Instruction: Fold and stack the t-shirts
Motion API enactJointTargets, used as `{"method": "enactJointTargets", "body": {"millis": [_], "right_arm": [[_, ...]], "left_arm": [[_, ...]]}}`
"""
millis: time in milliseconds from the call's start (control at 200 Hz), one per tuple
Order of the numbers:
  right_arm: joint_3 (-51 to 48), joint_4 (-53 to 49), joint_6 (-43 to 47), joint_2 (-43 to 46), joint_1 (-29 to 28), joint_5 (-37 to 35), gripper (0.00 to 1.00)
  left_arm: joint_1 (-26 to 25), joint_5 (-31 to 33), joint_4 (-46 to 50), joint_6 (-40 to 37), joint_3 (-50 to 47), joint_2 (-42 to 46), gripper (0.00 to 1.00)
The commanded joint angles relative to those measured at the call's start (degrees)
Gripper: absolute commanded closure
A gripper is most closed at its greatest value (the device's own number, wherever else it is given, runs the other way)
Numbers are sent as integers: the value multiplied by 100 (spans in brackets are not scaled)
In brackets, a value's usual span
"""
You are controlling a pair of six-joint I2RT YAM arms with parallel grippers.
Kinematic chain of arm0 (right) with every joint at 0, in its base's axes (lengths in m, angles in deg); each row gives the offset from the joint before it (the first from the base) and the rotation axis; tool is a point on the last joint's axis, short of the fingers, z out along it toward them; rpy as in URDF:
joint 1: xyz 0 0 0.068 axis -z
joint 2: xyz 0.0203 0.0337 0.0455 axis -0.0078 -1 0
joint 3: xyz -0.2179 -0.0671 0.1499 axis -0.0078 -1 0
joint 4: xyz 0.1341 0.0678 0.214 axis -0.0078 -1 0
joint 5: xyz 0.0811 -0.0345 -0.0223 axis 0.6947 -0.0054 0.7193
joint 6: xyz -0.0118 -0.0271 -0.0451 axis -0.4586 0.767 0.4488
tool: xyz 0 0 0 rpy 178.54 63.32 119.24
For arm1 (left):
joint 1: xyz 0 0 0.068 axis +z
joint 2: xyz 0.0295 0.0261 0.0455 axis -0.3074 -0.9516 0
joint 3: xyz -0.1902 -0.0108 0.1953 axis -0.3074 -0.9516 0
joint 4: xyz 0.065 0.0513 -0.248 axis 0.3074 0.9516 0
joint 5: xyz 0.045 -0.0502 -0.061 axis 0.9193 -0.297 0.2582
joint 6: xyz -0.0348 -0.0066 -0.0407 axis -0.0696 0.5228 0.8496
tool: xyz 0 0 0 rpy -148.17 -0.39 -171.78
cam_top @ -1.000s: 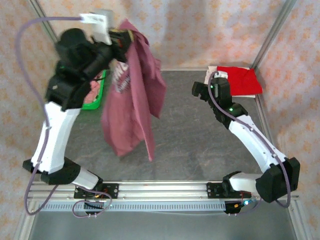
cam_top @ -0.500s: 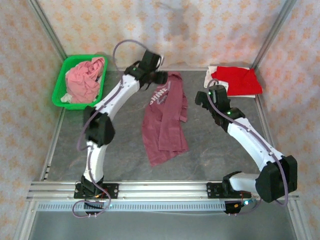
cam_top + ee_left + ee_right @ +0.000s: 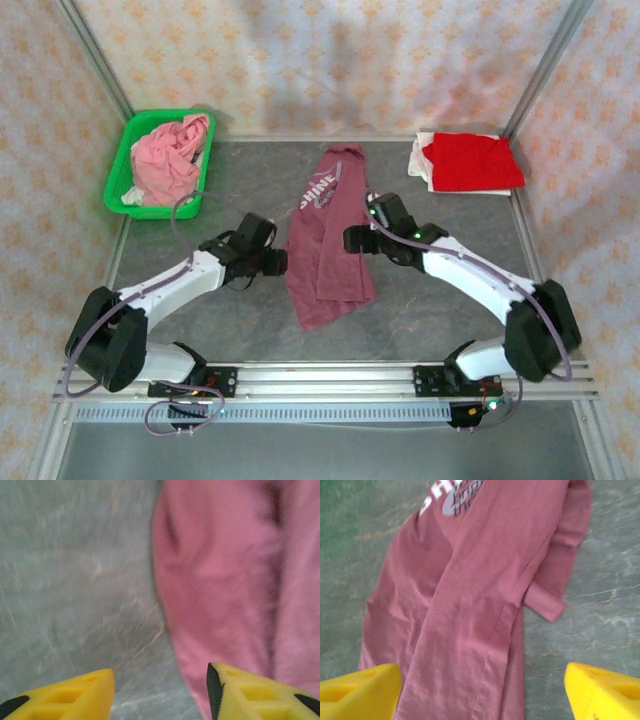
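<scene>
The maroon t-shirt [image 3: 328, 240] lies lengthwise on the table, folded narrow, its pale print [image 3: 318, 190] near the far end. My left gripper [image 3: 280, 262] is open at the shirt's left edge. In the left wrist view its gripper [image 3: 160, 695] straddles that edge of the cloth [image 3: 225, 580], one yellow finger [image 3: 250, 695] over the shirt. My right gripper [image 3: 354, 238] is open at the shirt's right side. In the right wrist view it [image 3: 482, 695] hovers wide over the shirt body [image 3: 470, 605], a folded sleeve [image 3: 545, 602] ahead. A folded red shirt [image 3: 472, 160] rests on a white one [image 3: 422, 160] at back right.
A green basket [image 3: 118, 178] at back left holds a crumpled pink shirt [image 3: 170, 155]. Grey tabletop [image 3: 440, 300] shows on both sides of the maroon shirt. Metal frame posts and papered walls enclose the table.
The left gripper held the maroon shirt high, laid it on the table, let go and drew back to its left edge. The right arm swung in from back right to the shirt's right side.
</scene>
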Motion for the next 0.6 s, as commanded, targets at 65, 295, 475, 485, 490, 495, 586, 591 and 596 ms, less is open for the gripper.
{"method": "enactJointTargets", "body": {"millis": [65, 295, 475, 485, 490, 495, 586, 591, 596], "right_arm": [[920, -454, -880, -942, 375, -669, 26], [378, 202, -1636, -793, 962, -268, 30], [38, 463, -1685, -727, 1344, -154, 30], [31, 483, -1684, -740, 1366, -130, 30], [34, 492, -1688, -740, 1371, -117, 30], [32, 501, -1690, -749, 1374, -102, 30], [172, 532, -1602, -921, 1488, 97, 30], [184, 526, -1599, -936, 1489, 102, 30], [203, 518, -1593, -953, 1494, 109, 30]], "left_arm": [[-104, -743, -777, -200, 1108, -845, 48], [-738, -1404, -771, -72, 2077, -2202, 49], [-1024, -1601, -812, 209, 1657, -2466, 48], [-1033, -1603, -804, 219, 1640, -2474, 48], [-1034, -1603, -803, 226, 1630, -2476, 48], [-1039, -1599, -802, 234, 1621, -2478, 48], [-1066, -1555, -1021, 361, 1309, -2412, 57], [-1064, -1553, -1039, 372, 1289, -2406, 58], [-1067, -1552, -1057, 377, 1270, -2403, 59]]}}
